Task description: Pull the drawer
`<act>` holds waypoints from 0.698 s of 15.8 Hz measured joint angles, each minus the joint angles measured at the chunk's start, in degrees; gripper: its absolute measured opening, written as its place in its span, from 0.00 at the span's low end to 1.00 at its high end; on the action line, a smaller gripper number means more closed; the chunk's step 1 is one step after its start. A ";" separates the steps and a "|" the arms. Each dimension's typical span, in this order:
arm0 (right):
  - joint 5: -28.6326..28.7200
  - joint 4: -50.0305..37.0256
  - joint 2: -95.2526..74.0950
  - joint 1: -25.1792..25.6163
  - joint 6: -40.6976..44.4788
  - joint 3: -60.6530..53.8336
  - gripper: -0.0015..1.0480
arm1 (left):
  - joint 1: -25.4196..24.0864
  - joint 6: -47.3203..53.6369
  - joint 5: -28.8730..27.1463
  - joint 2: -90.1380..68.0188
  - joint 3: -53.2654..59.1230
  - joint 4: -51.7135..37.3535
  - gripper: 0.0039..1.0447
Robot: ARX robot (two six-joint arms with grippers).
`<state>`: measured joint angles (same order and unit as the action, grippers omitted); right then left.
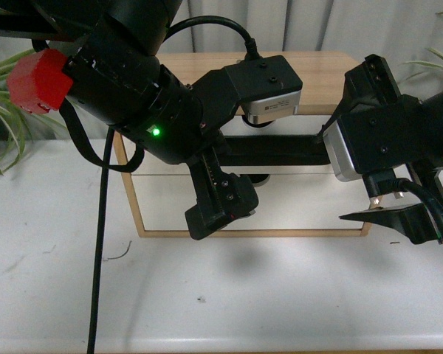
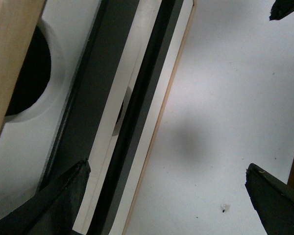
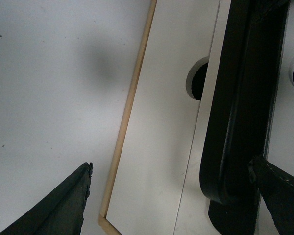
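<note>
The drawer [image 2: 71, 29] has a white front in a light wooden cabinet [image 1: 325, 74]. Its long black bar handle [image 1: 288, 151] runs across the front view between my two arms. In the left wrist view the handle [image 2: 90, 93] runs slantwise below a semicircular notch [image 2: 24, 73]. My left gripper [image 2: 169, 205] is open, with one finger [image 2: 59, 205] over the handle and the other over the table. In the right wrist view the handle's rounded end [image 3: 228, 186] lies inside my open right gripper [image 3: 171, 200], close to one finger [image 3: 281, 196]. Contact cannot be told.
Below the drawer is a plain white drawer front [image 3: 166, 112] with a small notch [image 3: 198, 81] and a wooden bottom edge [image 3: 130, 103]. The cabinet stands on a white table [image 1: 280, 295]. Plants [image 1: 0, 96] flank it. A black cable [image 1: 100, 243] hangs from my left arm.
</note>
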<state>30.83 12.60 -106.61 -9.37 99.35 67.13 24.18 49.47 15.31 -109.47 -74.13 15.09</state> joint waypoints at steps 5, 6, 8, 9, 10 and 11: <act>0.04 -3.32 -2.10 -0.76 0.04 -1.49 0.94 | 0.87 -0.46 0.85 -0.24 0.00 -0.31 0.94; 0.04 -4.20 -2.23 -0.74 0.07 -2.05 0.94 | 1.20 -1.03 1.07 -0.44 0.20 -1.22 0.94; 0.46 -5.44 -2.84 -0.55 0.17 -2.80 0.94 | 1.99 -1.33 1.07 -0.96 0.92 -2.05 0.94; 0.70 -6.01 -2.86 -0.24 0.20 -3.28 0.94 | 2.25 -1.38 1.07 -1.18 0.96 -2.34 0.94; 0.68 -5.97 -2.91 0.13 0.22 -3.30 0.94 | 2.32 -1.46 1.07 -1.42 0.98 -2.73 0.94; 0.66 -6.60 -3.19 0.46 0.28 -3.50 0.94 | 2.47 -1.51 1.07 -1.77 0.98 -2.99 0.94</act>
<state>31.48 6.00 -109.80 -8.91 99.63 63.64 26.65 47.97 16.38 -111.24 -73.14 12.10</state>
